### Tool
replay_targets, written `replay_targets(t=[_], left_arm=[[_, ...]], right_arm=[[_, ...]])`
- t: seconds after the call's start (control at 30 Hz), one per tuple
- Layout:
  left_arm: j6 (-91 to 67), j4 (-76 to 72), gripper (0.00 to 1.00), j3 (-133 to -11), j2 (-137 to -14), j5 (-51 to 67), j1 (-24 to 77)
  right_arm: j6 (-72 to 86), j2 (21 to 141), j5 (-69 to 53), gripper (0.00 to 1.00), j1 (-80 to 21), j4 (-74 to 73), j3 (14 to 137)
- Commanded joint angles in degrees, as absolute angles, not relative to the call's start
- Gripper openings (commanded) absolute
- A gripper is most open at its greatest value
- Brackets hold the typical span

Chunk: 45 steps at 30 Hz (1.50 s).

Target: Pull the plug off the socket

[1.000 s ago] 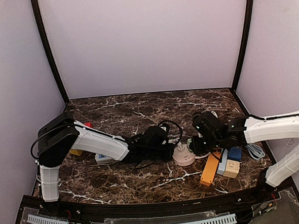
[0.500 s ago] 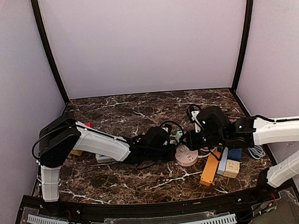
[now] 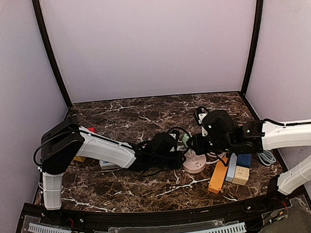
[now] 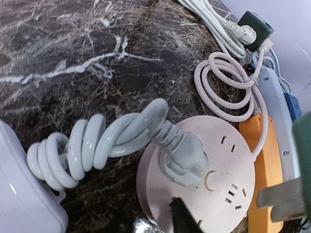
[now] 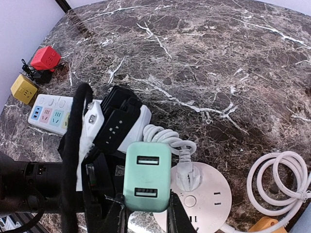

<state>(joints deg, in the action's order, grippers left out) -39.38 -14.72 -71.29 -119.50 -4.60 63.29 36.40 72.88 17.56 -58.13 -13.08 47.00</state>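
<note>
Right claw (image 5: pixel 146 212) grips green plug (image 5: pixel 147 174); clear of socket (image 5: pixel 216 196)

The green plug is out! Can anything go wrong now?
The mint-green square charger is pinched only at its lower end by the right fingers, so it might slip and drop onto the round pink socket near it. The left fingers sit close to the white plug in that socket, so they could snag its coiled cord when leaving.
</note>
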Motion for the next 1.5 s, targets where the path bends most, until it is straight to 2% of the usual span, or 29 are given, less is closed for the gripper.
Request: replay_targets(t=[0.0,0.03,0.17,0.33,0.47,0.53,0.63,0.9,1.13,1.2,1.27,1.47], left_arm=[[-37.1,-9.1,0.36,-69.7,-117.6,-3.5,64.3],[-36.7,-9.0,0.45,-69.5,-116.0,-3.8,64.2],[-33.5,-7.6,0.65,-67.2,-109.6,-7.2,64.2],[-29.1,-5.5,0.80,-62.3,-99.7,-9.7,64.1],[-26.2,-5.5,0.86,-58.6,-93.3,-5.9,63.1],[-23.7,-5.7,0.87,-57.1,-90.7,-1.5,62.1],[-20.9,-6.7,0.87,-54.1,-87.4,11.4,60.0],[-21.6,-11.2,0.91,-47.7,-79.1,30.5,55.7],[-25.8,-18.3,0.91,-47.3,-77.8,43.2,55.6],[-26.4,-19.6,0.88,-47.4,-77.7,44.7,55.6],[-26.8,-19.6,0.82,-47.7,-77.8,45.0,55.6],[-28.0,-20.8,0.57,-46.9,-78.7,45.9,55.6]], right_arm=[[37.7,71.4,19.9,0.00,-57.9,-14.5,47.8],[38.0,70.7,19.7,0.00,-57.5,-14.6,47.3],[38.4,67.6,17.8,0.00,-54.9,-14.7,44.9],[36.1,65.4,13.8,0.00,-52.7,-14.1,43.4],[32.2,64.0,5.9,0.00,-51.7,-10.4,42.5],[29.7,63.1,0.9,0.00,-51.5,-7.7,42.0],[26.2,63.0,-10.1,0.00,-51.5,-5.6,43.0],[25.2,63.0,-31.5,0.00,-51.6,1.9,44.1],[24.4,67.6,-37.4,0.00,-52.4,0.9,47.3],[24.2,68.9,-37.9,0.00,-52.8,0.8,48.0],[23.9,69.7,-38.0,0.00,-53.4,0.9,48.5],[23.5,71.1,-38.4,0.00,-54.0,0.6,49.4]])
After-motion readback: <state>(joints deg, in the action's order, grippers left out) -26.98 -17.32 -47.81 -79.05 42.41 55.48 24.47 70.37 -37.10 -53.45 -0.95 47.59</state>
